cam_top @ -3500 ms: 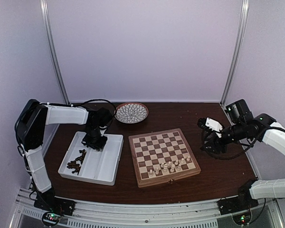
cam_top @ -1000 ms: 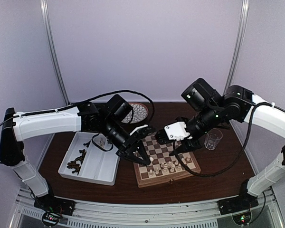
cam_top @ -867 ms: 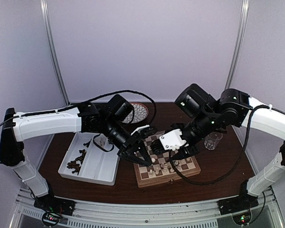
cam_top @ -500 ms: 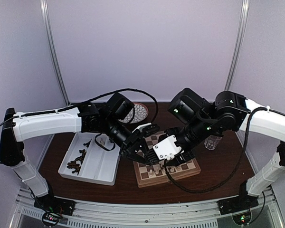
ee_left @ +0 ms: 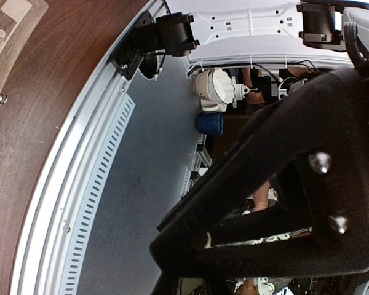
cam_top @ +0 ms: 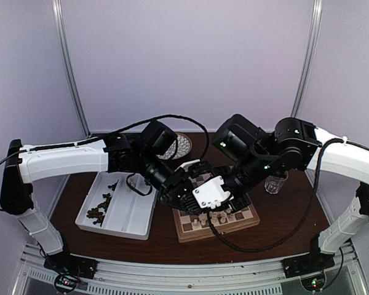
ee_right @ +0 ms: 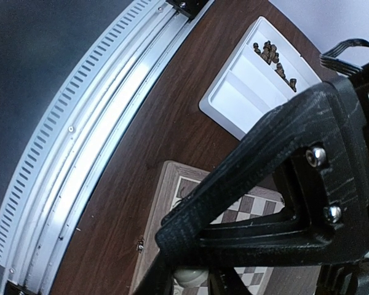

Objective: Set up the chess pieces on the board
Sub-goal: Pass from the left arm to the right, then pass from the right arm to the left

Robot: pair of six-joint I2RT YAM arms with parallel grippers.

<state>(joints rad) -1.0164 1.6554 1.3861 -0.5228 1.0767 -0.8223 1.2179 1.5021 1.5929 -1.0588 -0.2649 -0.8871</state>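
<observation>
The board (cam_top: 216,229) lies at the table's middle, with several white chess pieces (cam_top: 225,216) on its near rows. Dark chess pieces (cam_top: 99,208) sit in the white tray (cam_top: 130,212). My two grippers meet tip to tip just above the board's left part. The left gripper (cam_top: 184,192) is shut on a cream-white piece (ee_left: 207,240), seen as a sliver between its fingers. The right gripper (cam_top: 203,198) has its fingers closing on either side of a cream-white piece (ee_right: 193,278) over the board's corner (ee_right: 164,200). Whether it is the same piece is hidden.
A clear glass (cam_top: 274,182) stands right of the board. A round patterned plate (cam_top: 183,144) is at the back, half hidden by the left arm. The tray (ee_right: 249,95) lies left of the board, and the metal rail (ee_right: 80,123) runs along the near edge.
The right arm swung left over the board to meet the left gripper, and its jaws went from half open to closing around a white piece. The left gripper closed further, rising and moving far right from the tray to the board.
</observation>
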